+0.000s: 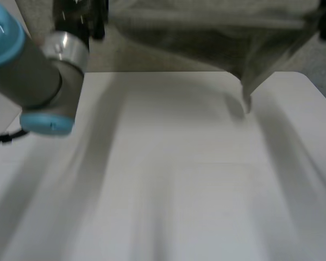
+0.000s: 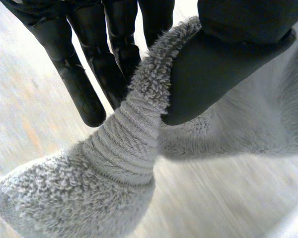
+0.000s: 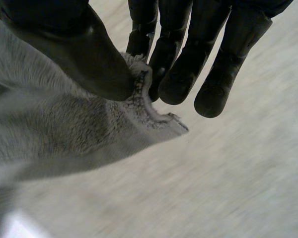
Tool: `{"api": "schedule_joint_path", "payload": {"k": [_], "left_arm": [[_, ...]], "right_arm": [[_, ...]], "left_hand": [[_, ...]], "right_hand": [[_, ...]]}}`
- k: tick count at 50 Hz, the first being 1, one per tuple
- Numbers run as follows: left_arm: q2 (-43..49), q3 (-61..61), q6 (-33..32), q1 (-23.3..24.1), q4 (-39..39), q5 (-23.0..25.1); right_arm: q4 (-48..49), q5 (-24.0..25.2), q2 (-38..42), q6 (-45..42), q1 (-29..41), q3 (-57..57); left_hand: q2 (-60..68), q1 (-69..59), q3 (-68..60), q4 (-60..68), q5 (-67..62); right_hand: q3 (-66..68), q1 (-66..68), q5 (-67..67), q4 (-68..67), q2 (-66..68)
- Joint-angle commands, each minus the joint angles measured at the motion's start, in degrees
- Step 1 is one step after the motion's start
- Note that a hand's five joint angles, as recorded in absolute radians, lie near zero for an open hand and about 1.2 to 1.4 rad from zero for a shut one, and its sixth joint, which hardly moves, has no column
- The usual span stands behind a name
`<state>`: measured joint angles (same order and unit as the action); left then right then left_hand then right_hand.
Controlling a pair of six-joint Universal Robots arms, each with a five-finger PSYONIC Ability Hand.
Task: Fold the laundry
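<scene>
Your left hand and right hand each pinch the towel at an edge, thumb against fingers. You're mid-spread; next, lay it flat on the table.

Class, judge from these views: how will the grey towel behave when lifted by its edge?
Probably floppy: the towel sags and hangs to a point over the table. Likely not slippery: its looped pile bunches where the left hand and right hand pinch it.
</scene>
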<state>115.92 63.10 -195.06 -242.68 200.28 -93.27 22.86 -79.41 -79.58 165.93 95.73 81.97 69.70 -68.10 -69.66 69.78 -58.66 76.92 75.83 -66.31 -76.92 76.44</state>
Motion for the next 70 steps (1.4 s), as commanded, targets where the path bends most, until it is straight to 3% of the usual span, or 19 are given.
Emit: {"api": "schedule_joint_path", "payload": {"k": [1, 6, 11, 20, 27, 29, 34, 37, 38, 39, 40, 42, 44, 56, 61, 70], "left_arm": [[1.06, 19.30, -0.59, -0.52, 0.37, 3.44], [5.71, 27.40, -0.77, -0.52, 2.13, 5.12], [7.92, 31.98, -2.25, -0.60, 2.40, 4.94], [2.93, 37.17, -9.11, -1.13, 1.87, 4.68], [-2.61, 39.02, -9.82, -1.75, 2.13, 4.59], [-3.50, 39.11, -9.82, -1.84, 2.13, 4.59], [-5.35, 39.20, -9.47, -3.76, 2.22, 4.50], [-5.44, 39.38, -9.38, -4.47, 2.22, 4.59], [-5.35, 39.73, -9.38, -4.91, 2.22, 4.76], [-5.00, 40.25, -9.38, -5.17, 2.48, 5.03], [-5.00, 40.26, -9.38, -5.18, 2.48, 5.03], [-4.39, 40.69, -9.55, -5.18, 2.40, 5.12], [-3.95, 40.78, -9.55, -5.26, 2.14, 5.12], [-3.24, 42.89, -9.29, -5.53, 2.13, 7.58], [-2.45, 42.98, -9.29, -6.93, 2.05, 9.33], [0.80, 42.10, -9.29, -7.29, 2.22, 9.60]], "right_arm": [[-11.08, 8.83, 5.40, -4.91, 0.60, 5.04], [-21.17, 11.03, 13.12, -18.85, 0.68, 9.69], [-23.82, 10.33, 16.56, -26.52, 0.60, 12.86], [-24.27, 9.98, 13.40, -27.68, -0.02, 15.15], [-24.09, 8.92, 10.15, -28.03, -1.25, 16.38], [-23.74, 6.56, 8.58, -28.20, -3.79, 16.91], [-22.43, 5.23, 6.46, -27.68, -5.20, 16.91], [-21.28, 5.23, 6.11, -27.76, -5.91, 16.82], [-21.28, 5.23, 6.11, -27.76, -5.91, 16.82], [-21.02, 5.14, 6.11, -27.68, -6.26, 16.65], [-20.93, 5.40, 6.11, -27.33, -6.69, 16.65], [-20.84, 5.49, 6.11, -27.32, -7.05, 16.73], [-20.67, 5.50, 6.37, -27.32, -7.05, 16.91], [-16.62, 5.41, 9.44, -27.41, -7.05, 17.96], [-16.18, 5.50, 9.97, -27.32, -7.49, 18.14], [-15.30, 5.58, 10.68, -27.32, -8.02, 18.84]], "left_hand": [[3.28, -4.88, -3.32, 3.20, -4.31], [-2.95, 1.35, 2.91, -3.03, 1.91], [-9.84, 8.24, 9.80, -9.92, 8.80], [-13.56, 11.96, 13.52, -13.64, 12.53], [-12.56, 10.96, 12.52, -12.64, 11.52], [-12.05, 10.45, 12.01, -12.13, 11.01], [6.08, -7.68, -6.12, 6.00, -7.12], [6.12, -7.72, -6.16, 6.04, -7.15], [3.45, -5.05, -3.49, 3.37, -4.49], [-7.57, 5.96, 7.52, -7.64, 6.53], [-7.68, 6.07, 7.64, -7.75, 6.64], [-49.85, 48.25, 49.81, -49.93, 48.82], [-55.23, 53.63, 55.19, -55.31, 54.19], [-54.94, 53.34, 54.90, -55.02, 53.91], [-42.04, 40.44, 42.00, -42.12, 41.00], [-39.97, 38.37, 39.93, -40.05, 38.94]], "right_hand": [[3.08, 4.17, -3.69, -3.08, 3.56], [3.08, 4.17, -3.69, -3.08, 3.56], [3.08, 4.17, -3.69, -3.08, 3.56], [3.08, 4.17, -3.69, -3.08, 3.56], [3.08, 4.17, -3.69, -3.08, 3.56], [3.08, 4.17, -3.69, -3.08, 3.56], [3.08, 4.17, -3.69, -3.08, 3.56], [3.08, 4.17, -3.69, -3.08, 3.56], [3.08, 4.17, -3.69, -3.08, 3.56], [3.08, 4.17, -3.69, -3.08, 3.56], [3.08, 4.17, -3.69, -3.08, 3.56], [3.08, 4.17, -3.69, -3.08, 3.56], [3.08, 4.17, -3.69, -3.08, 3.56], [3.08, 4.17, -3.69, -3.08, 3.56], [3.08, 4.17, -3.69, -3.08, 3.56], [3.08, 4.17, -3.69, -3.08, 3.56]]}}
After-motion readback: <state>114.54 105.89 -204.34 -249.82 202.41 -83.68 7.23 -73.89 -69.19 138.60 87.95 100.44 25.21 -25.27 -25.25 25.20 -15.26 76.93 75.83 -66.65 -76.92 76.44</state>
